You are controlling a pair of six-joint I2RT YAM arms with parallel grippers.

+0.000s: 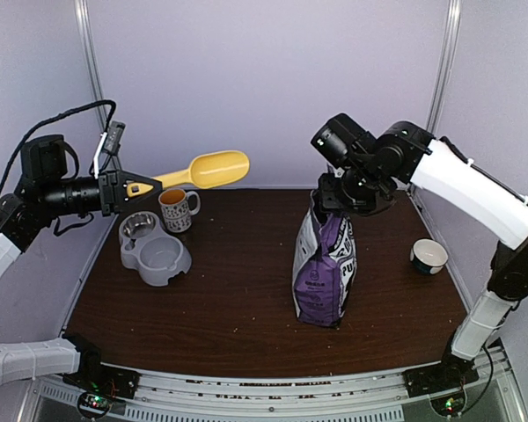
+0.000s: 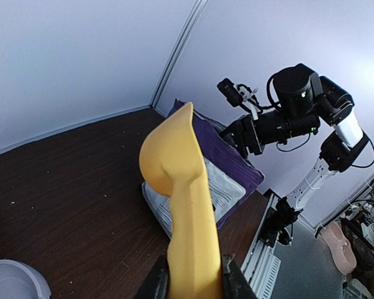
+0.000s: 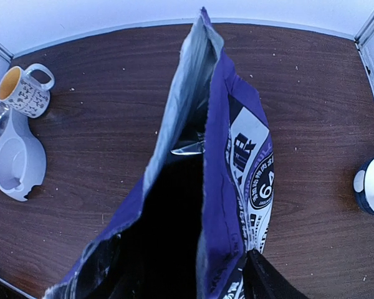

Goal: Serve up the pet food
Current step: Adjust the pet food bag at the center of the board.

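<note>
Yellow scoop (image 1: 207,169) is being pinched by its handle in the left gripper (image 1: 130,186), bowl end out beyond the fingertips. Purple pet food bag (image 1: 324,264) is being viewed standing directly under the right gripper (image 1: 336,200), mouth gaping; spread or gripping cannot be told there, one finger (image 3: 262,280) outside the bag wall.

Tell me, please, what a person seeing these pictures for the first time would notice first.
The yellow scoop stands out most: the left pincer holds it by the handle, raised in the air on the left, near the mug and the grey double bowl. Next comes the tall purple-and-white bag, upright near the middle of the dark table, its top open, with the right pincer at its upper edge.
</note>
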